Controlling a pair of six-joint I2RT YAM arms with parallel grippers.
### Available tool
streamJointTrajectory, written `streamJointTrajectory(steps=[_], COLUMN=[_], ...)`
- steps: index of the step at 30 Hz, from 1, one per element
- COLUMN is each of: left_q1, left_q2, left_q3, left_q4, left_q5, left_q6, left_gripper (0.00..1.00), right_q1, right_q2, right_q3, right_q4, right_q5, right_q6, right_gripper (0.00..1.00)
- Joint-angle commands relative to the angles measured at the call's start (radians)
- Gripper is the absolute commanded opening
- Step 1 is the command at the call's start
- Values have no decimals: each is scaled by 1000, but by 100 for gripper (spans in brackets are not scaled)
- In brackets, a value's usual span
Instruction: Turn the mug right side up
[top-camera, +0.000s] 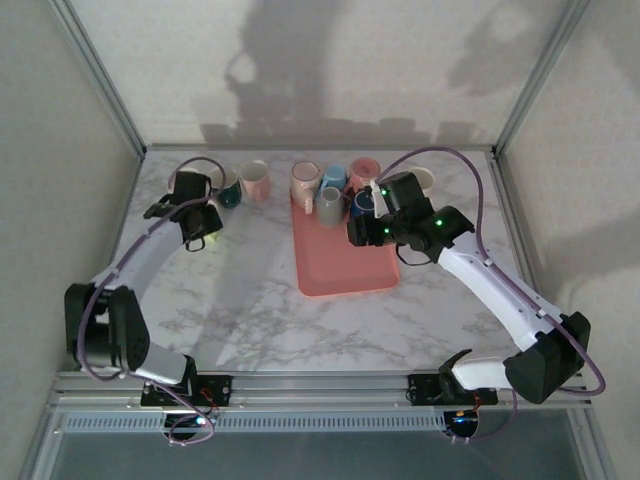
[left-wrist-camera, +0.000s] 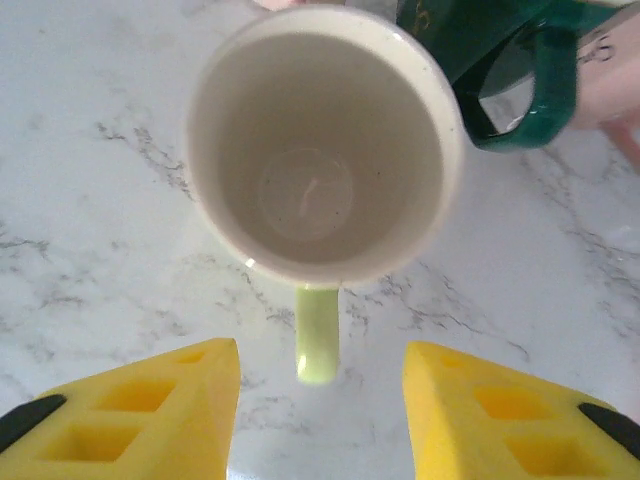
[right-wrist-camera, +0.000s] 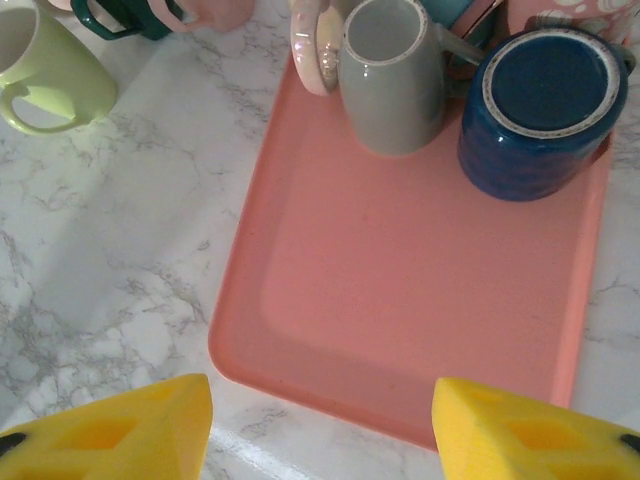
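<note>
One blue mug shows its upturned base in the right-wrist view.

Pale green mug, cream inside, just ahead of yellow left fingers; dark green mug beyond it. White marble table, grey veins. Ahead of yellow right fingers: pink tray, grey mug, navy mug with white-ringed base.
</note>
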Motion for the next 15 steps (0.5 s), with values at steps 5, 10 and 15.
streamJointTrajectory(steps=[5, 10, 15], left_q1=[8, 5, 3], left_q2=[-145, -180, -183], left_q3=[-74, -102, -100], left_q4=[-74, -75, -69], left_q5=[44, 54, 80], left_q6=[-17, -18, -15], left_gripper=[48, 49, 49], right_q1=[-10, -11, -11], right_q2=[-57, -60, -40], right_q3=[0, -10, -16], right_q4=[-22, -15, -7], right_q5=[19, 11, -9], right_q6=[8, 16, 19], right_gripper=[61, 61, 61])
